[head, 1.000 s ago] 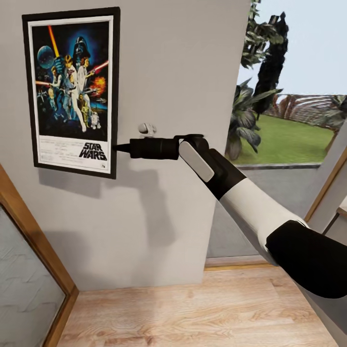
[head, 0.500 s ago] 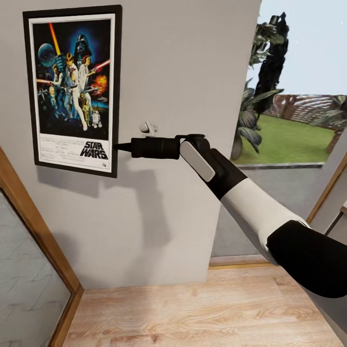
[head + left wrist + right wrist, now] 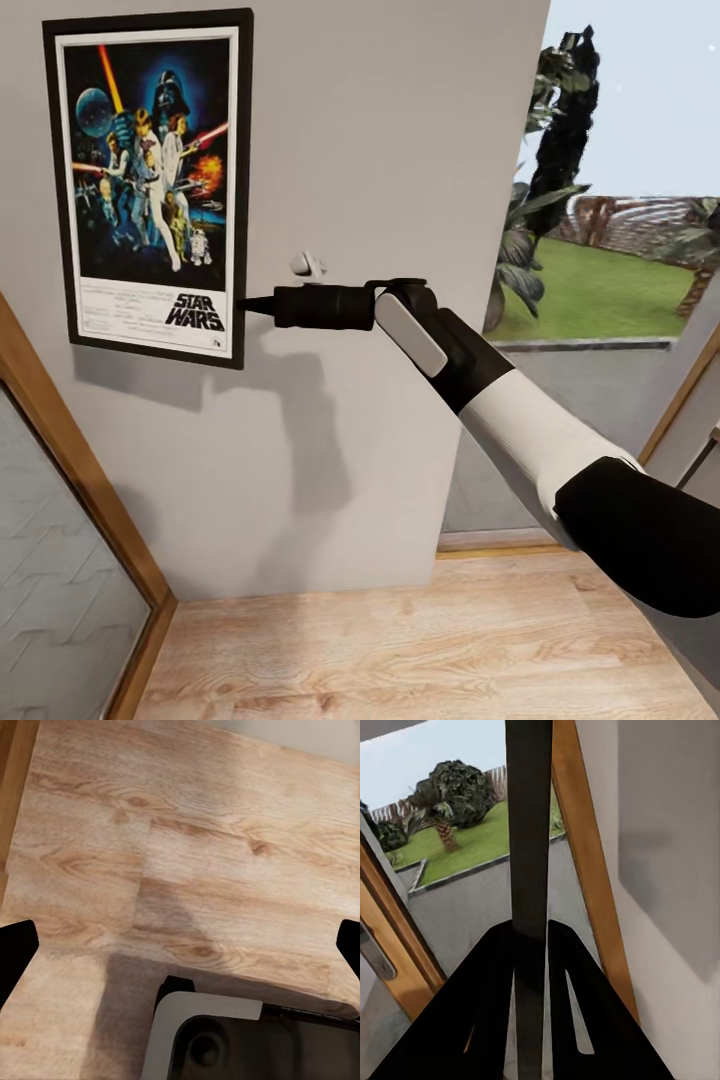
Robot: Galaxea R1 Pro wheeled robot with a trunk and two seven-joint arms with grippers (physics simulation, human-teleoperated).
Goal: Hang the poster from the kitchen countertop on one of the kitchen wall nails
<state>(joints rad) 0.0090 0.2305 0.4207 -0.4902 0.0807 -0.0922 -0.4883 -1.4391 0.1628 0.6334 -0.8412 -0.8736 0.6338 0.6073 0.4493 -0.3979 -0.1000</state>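
The tall rectangular movie poster with its thin black frame, white inner border and dark blue colourful artwork (image 3: 148,185) carries the one legible wording: "STAR WARS" in bold black capitals, set on two lines at the lower right of the white band beneath the painted figures. Left of that lettering the same band holds several lines of fine dark print, too small to read

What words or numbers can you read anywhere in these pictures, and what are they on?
"STAR WARS": black block lettering near the bottom of the poster, which the right gripper holds by its frame edge against the wall.
The fine credit lines beside and above that lettering are too small to read.
No other text is legible on the wall, floor or robot.
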